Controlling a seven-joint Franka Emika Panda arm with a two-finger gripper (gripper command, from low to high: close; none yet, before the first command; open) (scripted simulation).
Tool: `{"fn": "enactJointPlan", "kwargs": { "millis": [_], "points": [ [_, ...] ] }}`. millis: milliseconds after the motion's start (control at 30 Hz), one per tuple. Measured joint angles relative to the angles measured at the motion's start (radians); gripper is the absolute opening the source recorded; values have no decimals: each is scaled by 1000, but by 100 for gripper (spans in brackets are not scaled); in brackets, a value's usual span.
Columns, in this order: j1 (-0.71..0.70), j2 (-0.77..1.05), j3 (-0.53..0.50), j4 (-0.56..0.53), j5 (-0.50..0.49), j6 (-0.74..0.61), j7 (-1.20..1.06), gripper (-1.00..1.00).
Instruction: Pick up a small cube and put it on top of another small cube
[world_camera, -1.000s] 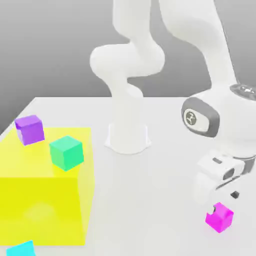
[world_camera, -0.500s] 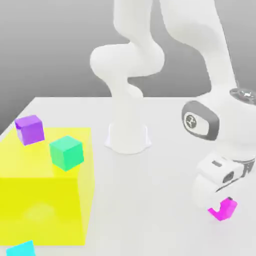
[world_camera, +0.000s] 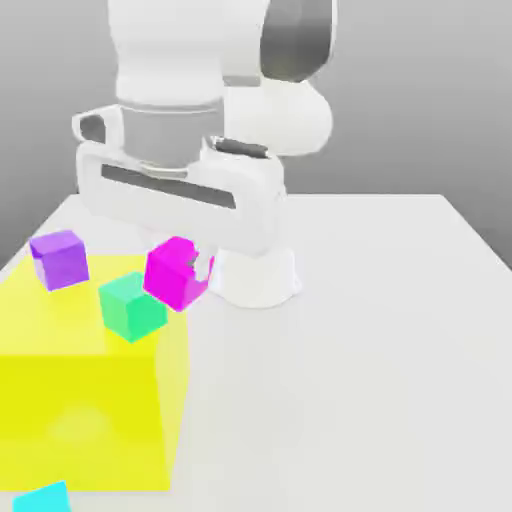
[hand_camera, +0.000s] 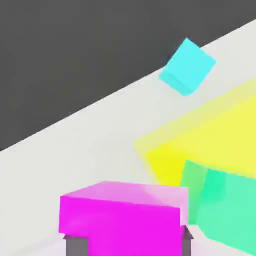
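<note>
Taking the green cube (world_camera: 132, 306) as the landmark and reading the exterior view from its left: the violet cube (world_camera: 59, 259) rests up and to the left of it, both of them over the translucent yellow block (world_camera: 85, 400), and a cyan cube (world_camera: 42, 498) sits at the block's near corner, well below the green one. Just to the green cube's right and a little above it hangs the small cube (world_camera: 177, 272), bright magenta, clear of the surface (world_camera: 380, 350). The end effector (world_camera: 190, 268) is closed only partly on it, pinching two opposite flat faces; the hand view shows the small cube at the fingertips with the green cube beside it.

The small cube looks rigid, light and smooth-faced, so a centred squeeze on parallel sides should hold; an off-centre pinch might let it twist. It should sit flat once lowered squarely onto another cube.
</note>
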Motion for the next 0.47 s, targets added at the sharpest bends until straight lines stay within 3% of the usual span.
{"fn": "enactJointPlan", "kwargs": {
  "millis": [100, 133, 333, 467],
  "points": [
    [-15, 27, -11, -60, 6, 87, 10, -100],
    [-17, 39, -12, -79, 6, 119, 10, 100],
    [-18, 46, -12, -89, 4, 135, 11, 100],
    [-20, -4, -9, -20, 0, 16, 15, 100]
  ]
}}
